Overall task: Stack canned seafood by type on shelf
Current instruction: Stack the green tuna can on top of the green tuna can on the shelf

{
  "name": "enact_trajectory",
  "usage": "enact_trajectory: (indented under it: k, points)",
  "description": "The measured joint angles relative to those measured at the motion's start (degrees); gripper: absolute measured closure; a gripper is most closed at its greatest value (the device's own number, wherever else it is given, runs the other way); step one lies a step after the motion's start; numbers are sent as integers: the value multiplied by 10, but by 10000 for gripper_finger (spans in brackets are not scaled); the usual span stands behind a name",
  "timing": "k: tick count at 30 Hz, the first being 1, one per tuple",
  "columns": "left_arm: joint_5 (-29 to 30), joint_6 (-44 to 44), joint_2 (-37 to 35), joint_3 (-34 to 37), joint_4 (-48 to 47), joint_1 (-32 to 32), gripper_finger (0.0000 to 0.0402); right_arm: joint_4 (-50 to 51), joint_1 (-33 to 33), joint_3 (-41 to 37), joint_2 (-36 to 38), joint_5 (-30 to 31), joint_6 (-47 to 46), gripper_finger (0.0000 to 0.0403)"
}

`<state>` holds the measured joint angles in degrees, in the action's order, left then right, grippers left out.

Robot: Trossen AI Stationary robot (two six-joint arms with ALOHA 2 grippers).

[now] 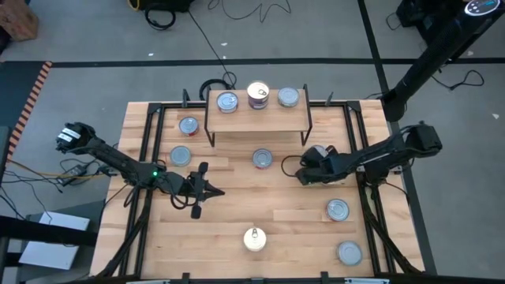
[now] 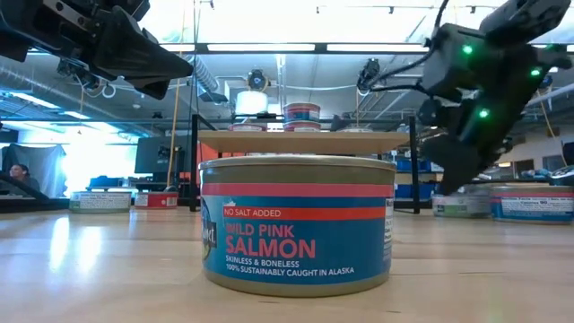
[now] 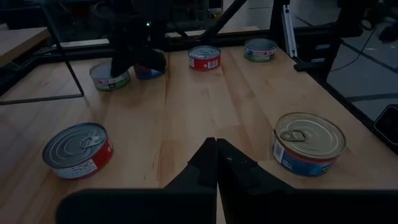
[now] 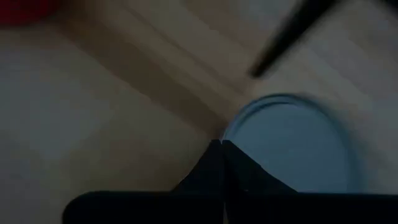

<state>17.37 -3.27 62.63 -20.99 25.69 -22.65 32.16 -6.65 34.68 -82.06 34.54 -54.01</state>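
Hovering w/ fingers pressed together, right gripper (image 1: 301, 177) is seen just right of centre tin (image 1: 263, 158); left gripper (image 1: 215, 192), likewise closed, is placed near-left of it.

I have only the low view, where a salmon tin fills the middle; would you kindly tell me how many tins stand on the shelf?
Observer: Four tins stand on the shelf.
Operator: Thank you. Does the left gripper hold anything?
Observer: No; the left gripper has its fingers shut on nothing, above bare tabletop.
Operator: And the right one?
Observer: The right gripper is shut and empty, with a bluish-topped tin just ahead of it.
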Motion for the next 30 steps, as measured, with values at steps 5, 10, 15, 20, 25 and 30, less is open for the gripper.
enact_trajectory:
  k: [5,10,15,20,25,30]
  points:
    - [0,0,0,0,1,0,396,-81,-24,1,-29,-82,31,402]
    - [0,-2,0,0,0,0,396,-31,-57,47,-29,-64,32,402]
    - [0,-2,0,0,1,0,396,22,-83,102,-27,-41,32,402]
    - [0,-2,0,0,2,0,396,-14,-96,131,-27,5,31,402]
    - [0,-4,0,0,2,0,396,-75,-75,132,-31,18,-34,380]
    - [0,-4,0,0,2,0,396,-99,-56,132,-43,20,-75,306]
